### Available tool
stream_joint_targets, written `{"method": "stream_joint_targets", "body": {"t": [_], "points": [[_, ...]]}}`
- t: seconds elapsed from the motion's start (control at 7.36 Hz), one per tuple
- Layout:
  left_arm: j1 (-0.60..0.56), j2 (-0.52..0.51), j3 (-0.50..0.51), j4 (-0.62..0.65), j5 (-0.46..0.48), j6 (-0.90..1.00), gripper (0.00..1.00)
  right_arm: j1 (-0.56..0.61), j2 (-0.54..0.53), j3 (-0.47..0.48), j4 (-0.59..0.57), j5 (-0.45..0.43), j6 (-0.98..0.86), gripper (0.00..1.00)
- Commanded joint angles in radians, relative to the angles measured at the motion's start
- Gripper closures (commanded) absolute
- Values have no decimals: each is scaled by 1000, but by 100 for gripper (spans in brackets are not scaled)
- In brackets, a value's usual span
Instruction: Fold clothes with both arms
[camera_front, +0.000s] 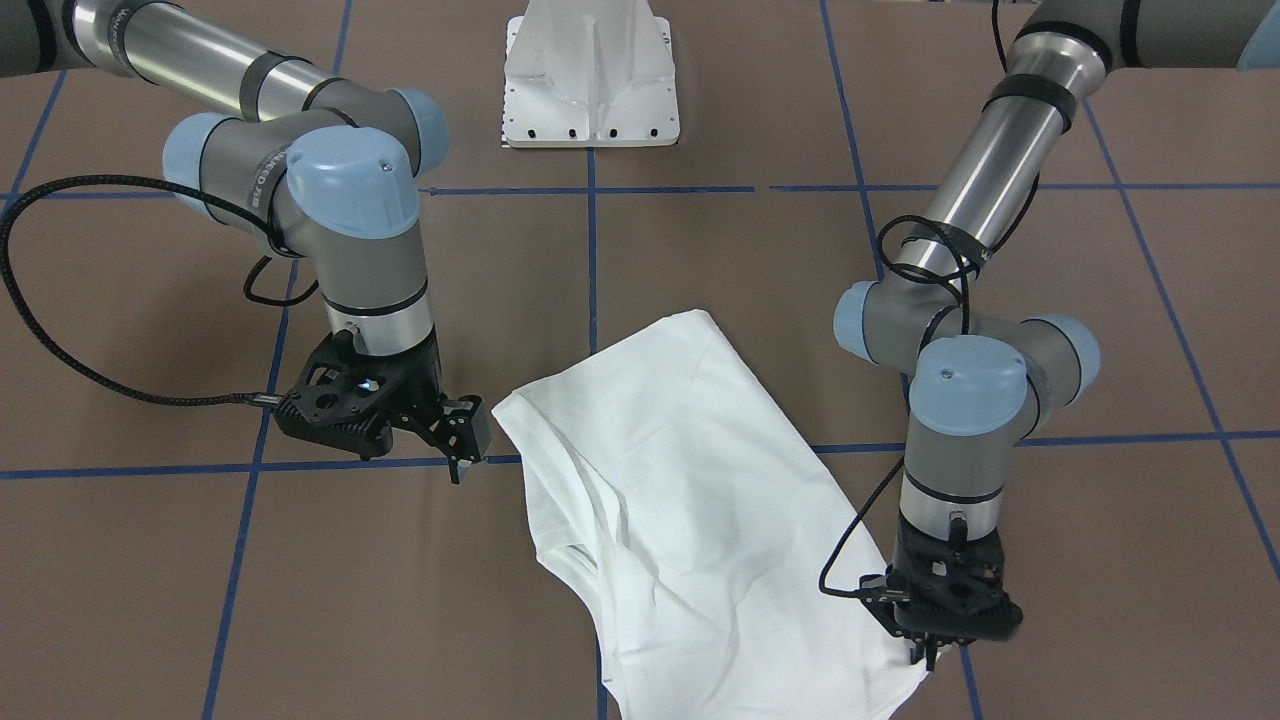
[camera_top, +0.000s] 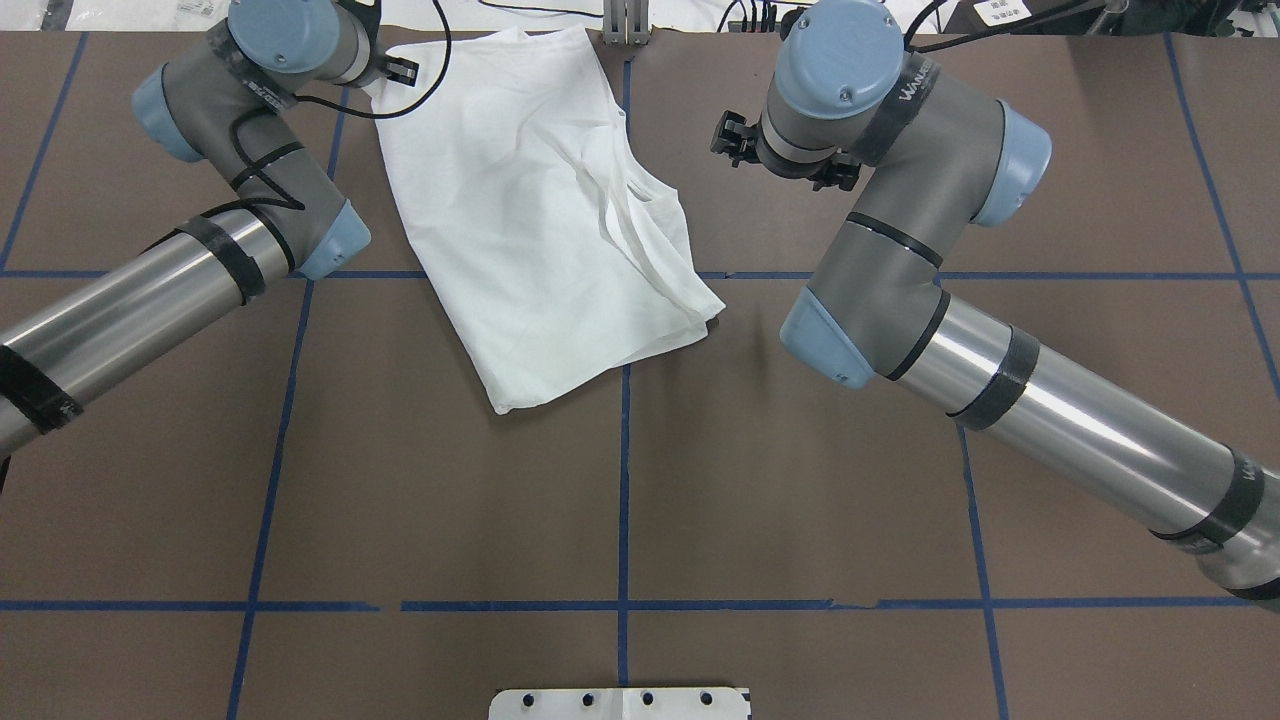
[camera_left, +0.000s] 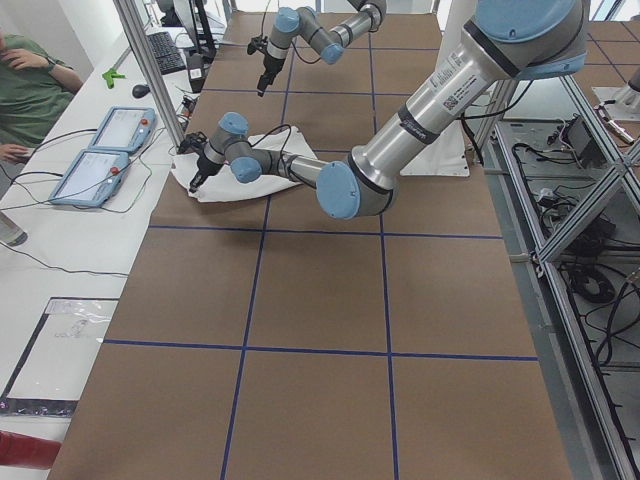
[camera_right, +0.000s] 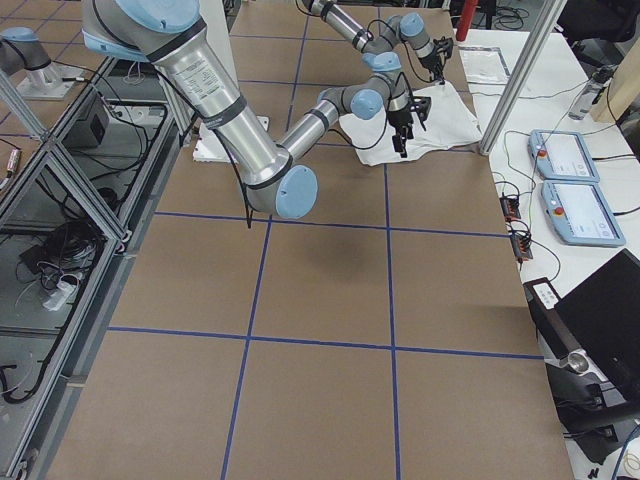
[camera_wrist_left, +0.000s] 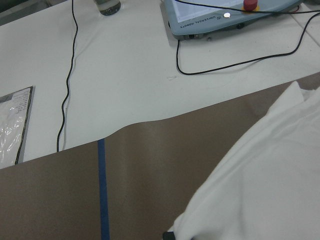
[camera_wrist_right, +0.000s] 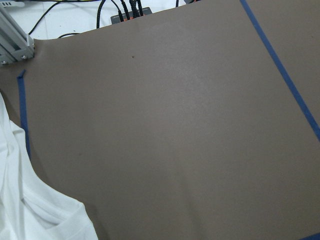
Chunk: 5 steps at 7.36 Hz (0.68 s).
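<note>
The shirt lies part-folded on the worktop, its corner seemingly nipped in the narrow left claw while the right claw hangs open beside it, so a one-sided pull could skew the layers.

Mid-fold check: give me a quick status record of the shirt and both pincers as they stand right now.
shirt: white shirt, flat and slanted on the brown table, layers overlapping, far side from the robot
left pincer: left pincer low at the shirt's corner, tips against the cloth; whether it is clamped cannot be told
right pincer: right pincer open, empty, beside the shirt's opposite edge, not touching it
printed text: none showing on the shirt
</note>
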Motion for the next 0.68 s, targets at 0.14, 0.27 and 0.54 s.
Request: {"method": "stream_joint_targets", "body": {"t": [0.14,0.27,0.54], "points": [[-43,169,-210,-38,-176,23,0,-71,111,-108,19,-109,165,3],[-43,189,-226,-39,-176,13,0,-89,183,-258,118,-129,211,7],[-43,203,-226,-41,-176,3,0,-108,225,-437,298,-185,208,11]]}}
